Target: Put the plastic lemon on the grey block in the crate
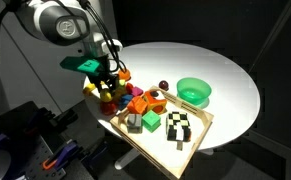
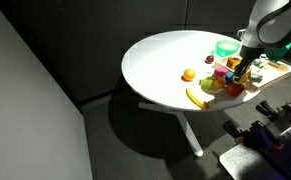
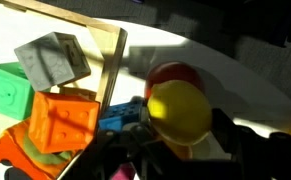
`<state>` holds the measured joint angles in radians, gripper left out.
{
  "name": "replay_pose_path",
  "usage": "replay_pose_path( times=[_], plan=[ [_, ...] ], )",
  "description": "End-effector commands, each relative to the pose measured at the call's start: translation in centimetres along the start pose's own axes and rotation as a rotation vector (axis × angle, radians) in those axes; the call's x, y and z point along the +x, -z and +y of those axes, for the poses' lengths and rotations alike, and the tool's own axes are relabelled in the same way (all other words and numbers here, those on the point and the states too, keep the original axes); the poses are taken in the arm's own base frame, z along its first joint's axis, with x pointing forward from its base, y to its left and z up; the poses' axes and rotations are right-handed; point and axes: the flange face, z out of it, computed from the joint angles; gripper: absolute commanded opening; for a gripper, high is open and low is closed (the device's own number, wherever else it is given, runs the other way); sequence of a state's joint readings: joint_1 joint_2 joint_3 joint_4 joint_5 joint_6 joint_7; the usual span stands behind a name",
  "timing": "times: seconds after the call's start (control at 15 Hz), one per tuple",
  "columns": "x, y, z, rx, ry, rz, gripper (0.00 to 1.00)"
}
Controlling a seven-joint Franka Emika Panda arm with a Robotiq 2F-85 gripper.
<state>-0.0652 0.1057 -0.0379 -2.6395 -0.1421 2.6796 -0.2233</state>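
Gripper (image 3: 183, 140) clamped fairly wide on plastic lemon (image 3: 180, 110). Lift over crate (image 3: 113, 65) rim, centre above grey block (image 3: 53, 58), lower gently; likely rolls.

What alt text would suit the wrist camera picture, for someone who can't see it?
A yellow lemon fills the near foreground between the fingers of the dark pincer; it is gripped. Left of it, past a wooden crate rim, lie a grey block, a green block and an orange block.

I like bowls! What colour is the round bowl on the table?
Green; the bowl shows best in an exterior view.
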Motion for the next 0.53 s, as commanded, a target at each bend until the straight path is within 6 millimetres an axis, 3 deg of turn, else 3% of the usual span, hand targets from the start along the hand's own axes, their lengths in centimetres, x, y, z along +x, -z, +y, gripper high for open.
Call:
replay_pose_path(
  times=[0.0,0.47],
  plan=[
    [-0.8,1.2,1.4,-0.004,-0.027,0.041,0.38],
    [-1.5,3.7,2.6,-0.023,-0.057,0.088,0.38]
  ],
)
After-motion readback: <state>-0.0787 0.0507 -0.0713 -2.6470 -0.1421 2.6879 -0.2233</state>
